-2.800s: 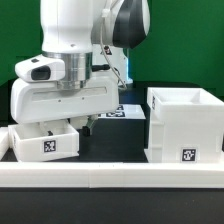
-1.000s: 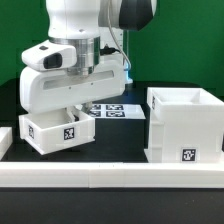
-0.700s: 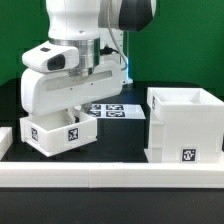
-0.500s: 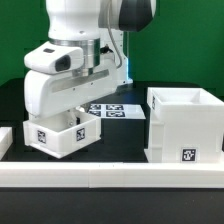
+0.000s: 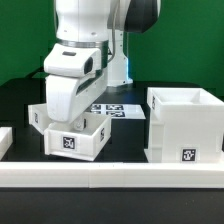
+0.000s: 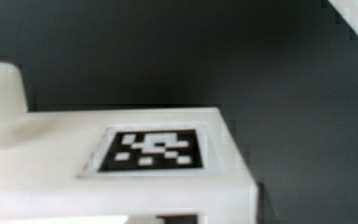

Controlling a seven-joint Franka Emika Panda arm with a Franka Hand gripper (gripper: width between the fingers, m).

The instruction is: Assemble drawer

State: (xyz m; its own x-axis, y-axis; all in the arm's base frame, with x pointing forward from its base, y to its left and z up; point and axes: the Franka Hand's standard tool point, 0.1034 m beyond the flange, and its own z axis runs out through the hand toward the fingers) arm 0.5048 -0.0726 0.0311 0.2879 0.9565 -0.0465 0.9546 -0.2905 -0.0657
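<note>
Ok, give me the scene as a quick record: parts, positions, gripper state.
tray: exterior view's centre-left, turned at an angle, tag toward the camera
gripper: down in the tray, seems shut on its wall; fingertips hidden
housing: exterior view's right, opening facing up, apart from the tray
second tray: behind the first tray, at its left, partly hidden
marker board: flat, behind the tray
rail: along the front
assembly: no tray in the housing yet
</note>
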